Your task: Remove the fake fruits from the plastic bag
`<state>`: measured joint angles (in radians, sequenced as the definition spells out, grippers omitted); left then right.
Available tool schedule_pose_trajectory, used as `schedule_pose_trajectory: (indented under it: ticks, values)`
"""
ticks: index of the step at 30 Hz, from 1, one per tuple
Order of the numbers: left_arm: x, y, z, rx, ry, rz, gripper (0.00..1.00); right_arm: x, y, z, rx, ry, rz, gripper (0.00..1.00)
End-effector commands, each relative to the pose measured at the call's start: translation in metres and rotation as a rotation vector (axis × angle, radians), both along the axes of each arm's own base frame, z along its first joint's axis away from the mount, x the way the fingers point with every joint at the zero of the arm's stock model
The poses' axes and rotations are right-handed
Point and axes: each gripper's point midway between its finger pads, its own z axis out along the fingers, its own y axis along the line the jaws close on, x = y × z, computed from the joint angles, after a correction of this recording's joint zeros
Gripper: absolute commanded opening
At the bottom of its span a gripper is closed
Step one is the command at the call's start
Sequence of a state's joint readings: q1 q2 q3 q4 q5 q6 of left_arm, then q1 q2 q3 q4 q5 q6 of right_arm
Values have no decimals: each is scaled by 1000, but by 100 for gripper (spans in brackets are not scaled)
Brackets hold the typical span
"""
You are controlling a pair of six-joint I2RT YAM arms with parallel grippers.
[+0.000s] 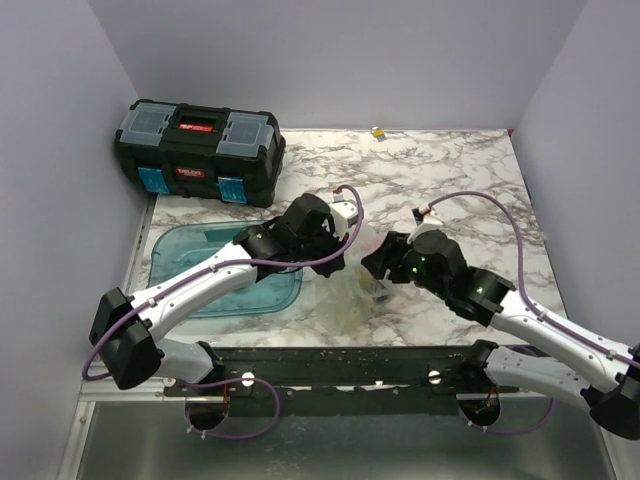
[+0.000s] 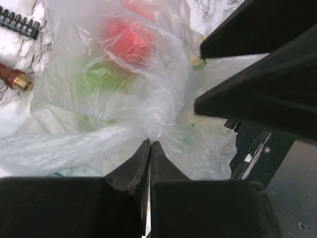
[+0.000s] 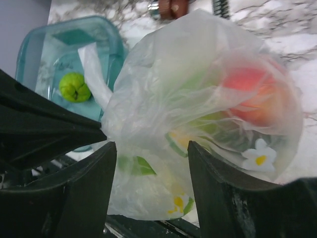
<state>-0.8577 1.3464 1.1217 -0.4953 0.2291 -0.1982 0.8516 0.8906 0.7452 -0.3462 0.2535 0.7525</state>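
Note:
The clear plastic bag (image 1: pixel 352 290) hangs between my two grippers near the table's front middle. Through it a red round fruit (image 2: pixel 130 42) and a green fruit (image 2: pixel 101 79) show in the left wrist view. The right wrist view shows the bag (image 3: pixel 198 99), the red fruit (image 3: pixel 250 94) and greenish shapes inside. My left gripper (image 2: pixel 149 143) is shut on a gathered fold of the bag. My right gripper (image 3: pixel 151 146) is open, its fingers either side of the bag's lower part. A round lime-green fruit (image 3: pixel 74 87) lies in the blue tray.
The blue translucent tray (image 1: pixel 190 262) lies at the left, under my left arm. A black toolbox (image 1: pixel 200 150) stands at the back left. A bit holder (image 2: pixel 20 24) and a red-handled tool (image 2: pixel 12 77) lie on the marble top. A dark rail (image 1: pixel 340 365) runs along the near edge.

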Motion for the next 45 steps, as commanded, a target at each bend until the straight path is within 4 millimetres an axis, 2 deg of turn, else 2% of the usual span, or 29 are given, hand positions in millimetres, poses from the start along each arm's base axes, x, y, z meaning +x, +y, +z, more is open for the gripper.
schedule_pose_trajectory:
  ticks: [1, 7, 9, 12, 14, 19, 23, 27, 30, 35, 40, 42, 44, 45]
  values:
    - [-8, -11, 17, -82, -24, -66, 0, -10, 40, 3, 90, -10, 190, 65]
    - [-11, -15, 15, -84, -1, -89, 0, 3, 50, -10, 44, 18, 179, 69]
    - [-14, -17, 14, -84, 9, -97, 0, 9, 45, -17, 26, 30, 122, 68]
    - [-14, -17, 12, -78, 7, -97, 0, 19, 27, -26, 1, 48, -11, 61]
    - [-15, -19, 11, -76, 19, -102, 0, 22, 17, -25, 7, 35, -68, 55]
    - [-15, -19, 7, -64, 22, -101, 0, 21, 11, -16, 62, -8, -94, 28]
    - [-13, -19, 8, -58, 21, -97, 0, 26, 4, -10, 48, -32, -132, 16]
    - [-11, -17, 9, -54, 6, -83, 0, 31, -8, -14, 3, -28, -194, 2]
    - [-5, -12, 8, -32, -13, -47, 0, 33, -22, -18, -34, -15, -265, 1]
    - [4, -6, 8, 2, -29, 12, 0, 34, -62, -24, -121, -14, -440, 1]
    - [9, 0, 9, 18, -61, 36, 0, 31, -89, -15, -192, -54, -519, 1]
    - [3, -3, 14, -12, -62, -2, 0, 30, -87, -12, -203, -61, -482, 1]
    - [-8, -9, 21, -61, -56, -72, 0, 28, -71, -7, -182, -63, -386, 1]
    - [-13, -12, 23, -83, -55, -103, 10, 26, -60, -4, -160, -63, -325, 1]
